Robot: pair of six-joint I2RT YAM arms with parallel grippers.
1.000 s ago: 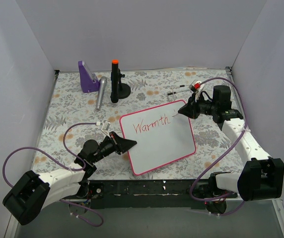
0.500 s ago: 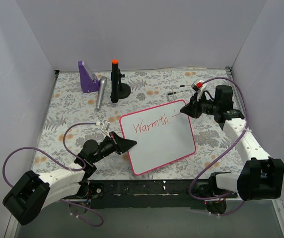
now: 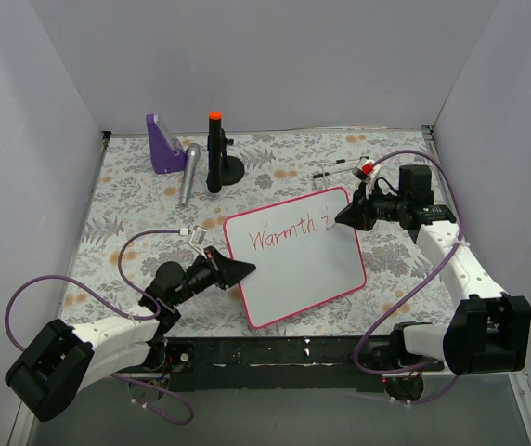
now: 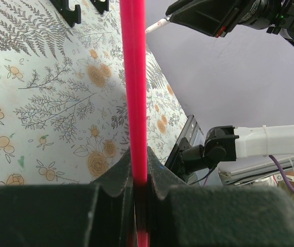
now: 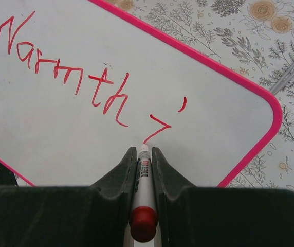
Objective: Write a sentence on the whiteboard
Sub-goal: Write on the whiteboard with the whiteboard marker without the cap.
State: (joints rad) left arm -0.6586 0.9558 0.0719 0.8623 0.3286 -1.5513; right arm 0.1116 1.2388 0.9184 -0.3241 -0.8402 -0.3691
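1. My right gripper (image 5: 144, 153) is clenched on a red-capped marker (image 5: 143, 180), whose tip meets the whiteboard (image 5: 49, 134) at the end of the rightmost stroke.
2. My left gripper (image 4: 136, 170) is clamped on the board's pink frame, at its left edge.
3. The right arm reaches in over the board's far right corner. The left arm lies low.
4. The sentence (image 5: 59, 72) reads "Warmth" in thin red script, then a hooked stroke with a dot above it.

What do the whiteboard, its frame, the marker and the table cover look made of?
Whiteboard: smooth white, probably coated sheet; ink sits cleanly on it. Frame: pink, likely moulded plastic, rounded corner. Marker: plastic-looking white barrel, red end. Table cover: matte floral print, paper or vinyl; can't tell.
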